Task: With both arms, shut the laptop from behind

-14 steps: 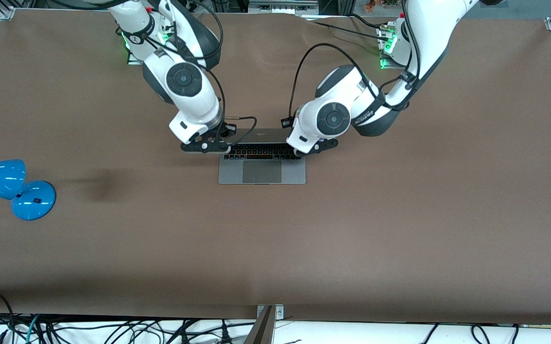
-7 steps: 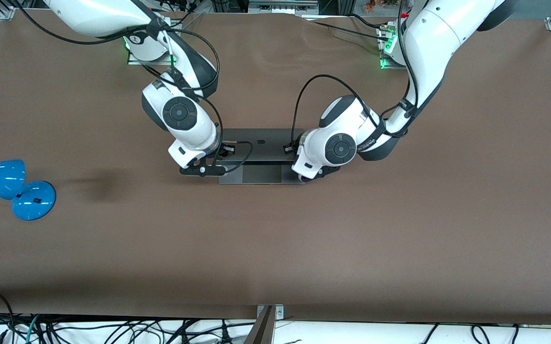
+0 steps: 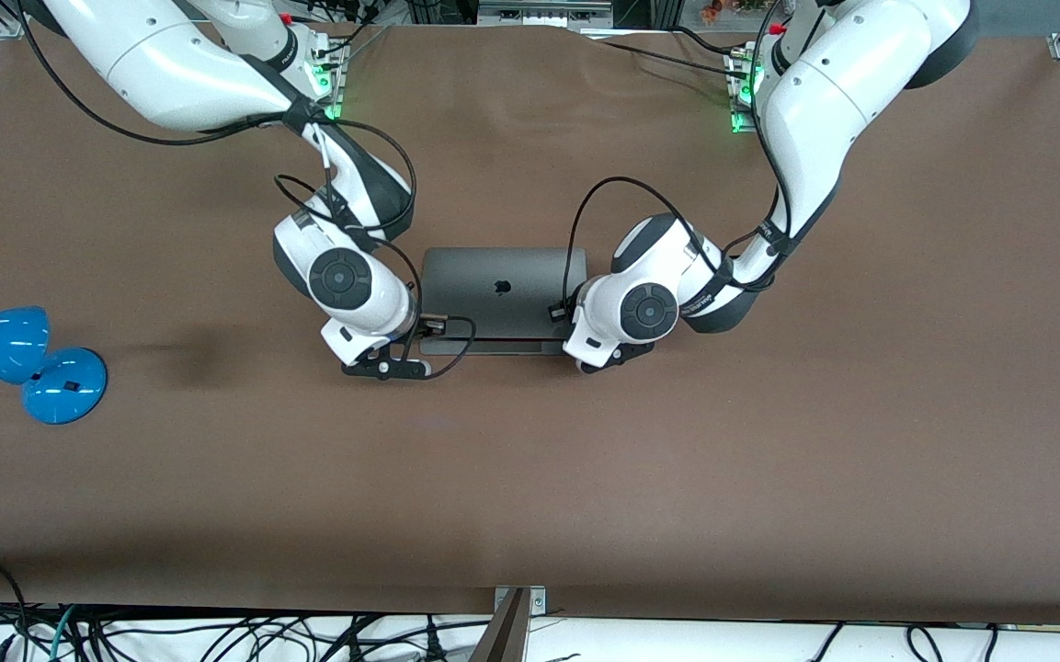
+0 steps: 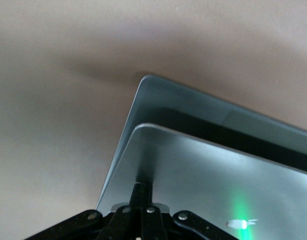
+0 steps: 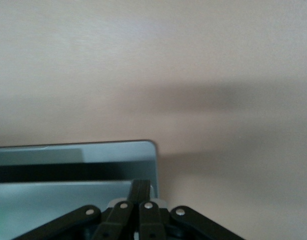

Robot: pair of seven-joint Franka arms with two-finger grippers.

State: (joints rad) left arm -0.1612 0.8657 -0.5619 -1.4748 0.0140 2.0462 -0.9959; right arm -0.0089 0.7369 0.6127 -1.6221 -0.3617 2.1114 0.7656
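Though nearly shut, laptop (image 3: 495,292) under both end effectors.

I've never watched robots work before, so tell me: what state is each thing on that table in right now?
laptop: lid nearly down, narrow gap left above the base.
left end effector: fingers shut, tip pressing on the lid's corner.
right end effector: fingers shut, tip on the lid's other corner.
blue lamp: lying at the right arm's end of the table.
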